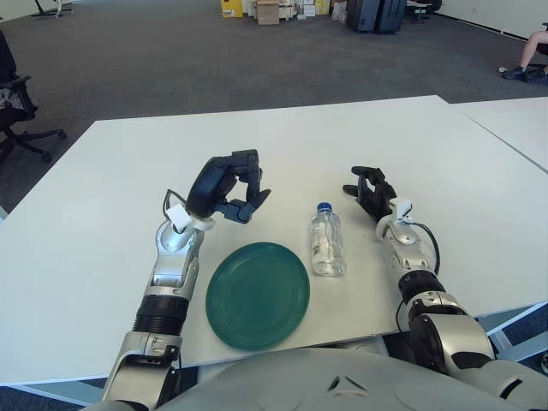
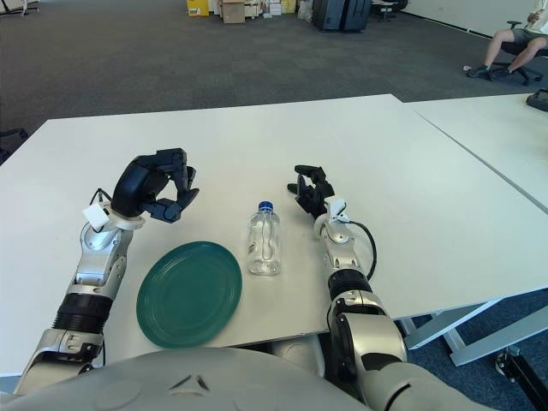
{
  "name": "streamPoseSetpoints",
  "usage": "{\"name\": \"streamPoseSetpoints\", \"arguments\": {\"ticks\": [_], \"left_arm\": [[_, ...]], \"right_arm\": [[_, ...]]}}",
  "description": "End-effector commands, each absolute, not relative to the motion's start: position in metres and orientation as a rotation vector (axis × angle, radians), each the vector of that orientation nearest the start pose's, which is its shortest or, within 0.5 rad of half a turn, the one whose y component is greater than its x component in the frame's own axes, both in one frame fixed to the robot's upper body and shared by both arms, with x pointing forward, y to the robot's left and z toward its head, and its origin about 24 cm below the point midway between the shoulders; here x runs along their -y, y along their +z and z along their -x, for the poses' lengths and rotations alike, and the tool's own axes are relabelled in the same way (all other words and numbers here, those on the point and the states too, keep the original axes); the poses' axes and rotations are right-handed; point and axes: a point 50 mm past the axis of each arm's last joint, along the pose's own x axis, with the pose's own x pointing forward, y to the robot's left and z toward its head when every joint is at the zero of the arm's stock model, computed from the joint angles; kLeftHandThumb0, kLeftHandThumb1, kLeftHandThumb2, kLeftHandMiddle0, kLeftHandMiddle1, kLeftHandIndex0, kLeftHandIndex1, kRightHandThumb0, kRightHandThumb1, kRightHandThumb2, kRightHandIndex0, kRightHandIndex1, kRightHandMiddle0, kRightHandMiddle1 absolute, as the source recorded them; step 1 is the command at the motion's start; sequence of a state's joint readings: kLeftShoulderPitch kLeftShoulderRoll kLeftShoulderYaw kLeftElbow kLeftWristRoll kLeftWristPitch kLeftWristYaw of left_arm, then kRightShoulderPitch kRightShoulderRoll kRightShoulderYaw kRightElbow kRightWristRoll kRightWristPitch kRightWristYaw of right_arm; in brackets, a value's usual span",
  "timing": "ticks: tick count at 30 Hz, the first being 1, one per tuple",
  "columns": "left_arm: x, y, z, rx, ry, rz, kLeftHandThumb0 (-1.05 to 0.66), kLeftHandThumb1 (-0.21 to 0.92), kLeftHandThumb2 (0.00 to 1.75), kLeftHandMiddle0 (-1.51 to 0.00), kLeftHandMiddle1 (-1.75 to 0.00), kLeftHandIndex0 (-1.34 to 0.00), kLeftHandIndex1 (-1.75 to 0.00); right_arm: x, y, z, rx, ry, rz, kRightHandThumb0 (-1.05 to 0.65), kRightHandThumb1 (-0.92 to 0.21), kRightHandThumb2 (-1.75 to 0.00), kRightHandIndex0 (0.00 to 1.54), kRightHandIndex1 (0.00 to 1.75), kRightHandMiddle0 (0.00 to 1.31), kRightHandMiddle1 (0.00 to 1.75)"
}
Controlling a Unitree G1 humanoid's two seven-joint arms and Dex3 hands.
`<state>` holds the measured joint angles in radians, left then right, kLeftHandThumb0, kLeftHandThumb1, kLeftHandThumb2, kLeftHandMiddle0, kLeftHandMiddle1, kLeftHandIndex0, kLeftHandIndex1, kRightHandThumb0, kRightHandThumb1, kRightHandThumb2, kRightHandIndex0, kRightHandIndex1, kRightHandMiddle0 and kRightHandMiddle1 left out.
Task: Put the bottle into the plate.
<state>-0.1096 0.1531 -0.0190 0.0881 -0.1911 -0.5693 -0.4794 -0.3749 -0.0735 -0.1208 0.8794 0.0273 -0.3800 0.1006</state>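
A clear plastic bottle (image 1: pixel 327 242) with a blue cap lies on its side on the white table (image 1: pixel 282 154), cap pointing away from me. A dark green plate (image 1: pixel 257 294) lies just left of it, near the front edge, with nothing on it. My right hand (image 1: pixel 370 193) is to the right of the bottle's cap end, a short gap away, fingers spread and holding nothing. My left hand (image 1: pixel 238 190) is raised above the table beyond the plate's far left rim, fingers loosely curled and empty.
A second white table (image 1: pixel 514 120) adjoins at the right. The table's front edge runs just below the plate. Office chairs, boxes and a seated person are far off on the carpet.
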Motion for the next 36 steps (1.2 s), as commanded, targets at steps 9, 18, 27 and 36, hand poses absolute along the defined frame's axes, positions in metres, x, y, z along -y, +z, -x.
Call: {"name": "streamPoseSetpoints", "arguments": {"ticks": [9,18,27,36], "left_arm": [[-0.154,0.1,-0.257,0.593,-0.422,-0.094,-0.33,0.38,1.01,-1.24,-1.75,-1.01,-1.75],[-0.161,0.093,-0.255,0.538,-0.284,-0.137,-0.33,0.38,0.97,-1.24,-1.75,-1.01,-1.75],[-0.165,0.09,-0.254,0.466,-0.057,-0.048,-0.27,0.35,0.92,-1.21,-1.75,-0.95,-1.75],[-0.167,0.076,-0.261,0.368,0.205,0.169,-0.4,0.48,1.05,-0.97,-1.75,-0.53,-1.75]], "right_arm": [[0.164,-0.02,-0.299,-0.148,0.036,0.001,-0.6,-0.92,-0.73,0.37,0.8,0.0,1.15],[0.164,-0.019,-0.299,-0.146,0.036,-0.002,-0.59,-0.92,-0.73,0.37,0.81,0.0,1.15],[0.169,-0.007,-0.303,-0.11,0.051,0.061,-0.6,-0.92,-0.74,0.34,0.76,0.0,1.04],[0.173,0.011,-0.316,-0.059,0.039,0.15,-0.6,-0.92,-0.71,0.35,0.74,0.0,0.98]]}}
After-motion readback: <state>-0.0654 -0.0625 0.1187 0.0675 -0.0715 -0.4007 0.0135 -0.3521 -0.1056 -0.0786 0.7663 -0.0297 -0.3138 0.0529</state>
